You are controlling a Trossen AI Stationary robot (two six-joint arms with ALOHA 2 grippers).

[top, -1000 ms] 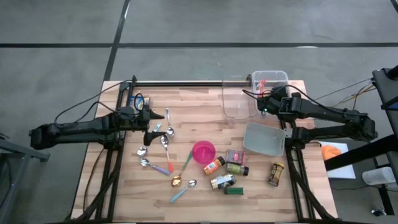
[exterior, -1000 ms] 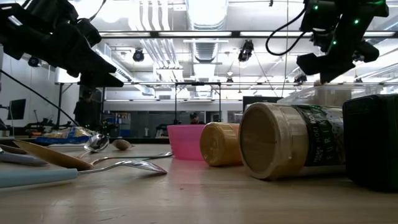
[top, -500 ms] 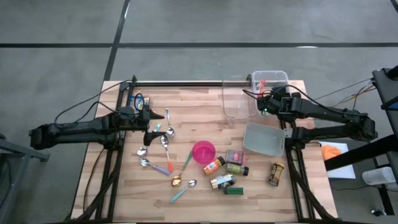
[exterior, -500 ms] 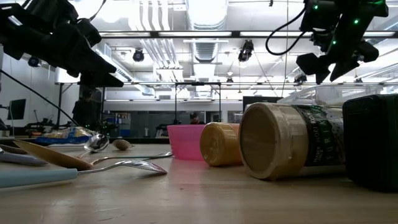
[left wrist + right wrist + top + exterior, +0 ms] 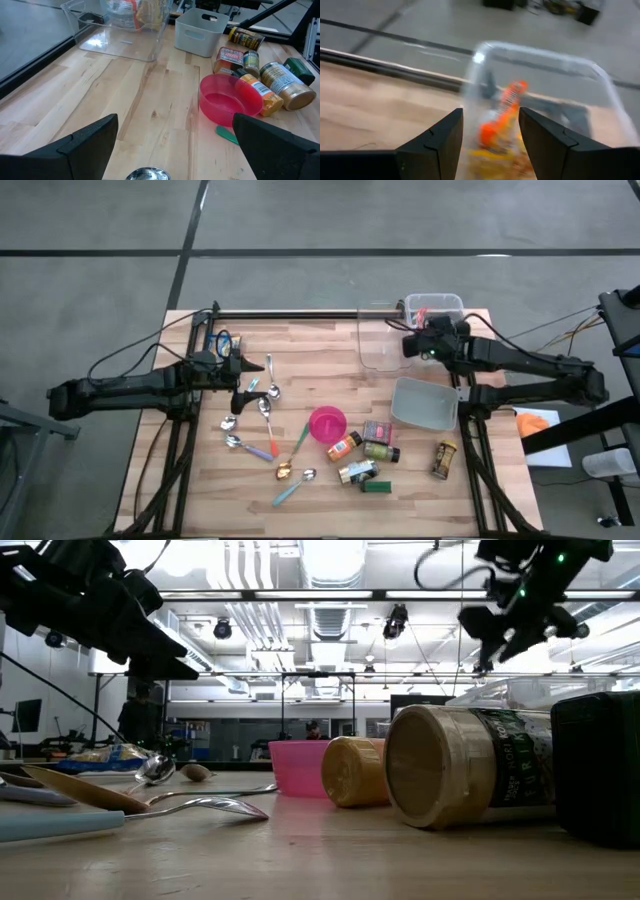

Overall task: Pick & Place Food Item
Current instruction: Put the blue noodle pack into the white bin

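We see the right end effector (image 5: 411, 346) just beside the clear bin (image 5: 437, 308) at the worktop's (image 5: 300, 350) far edge, fingers parted w/ nothing between them (released). The food item (image 5: 501, 116), an orange-and-yellow packet, lies inside that clear bin. The grey bin (image 5: 424, 404) sits near the clear bin, on its near side. The pink bowl (image 5: 327, 423) and a cluster of jars (image 5: 362, 450) lie farther from it. The left end effector (image 5: 245, 385) hangs well apart from the clear bin, above the spoons (image 5: 262, 405), jaws spread wide, empty.
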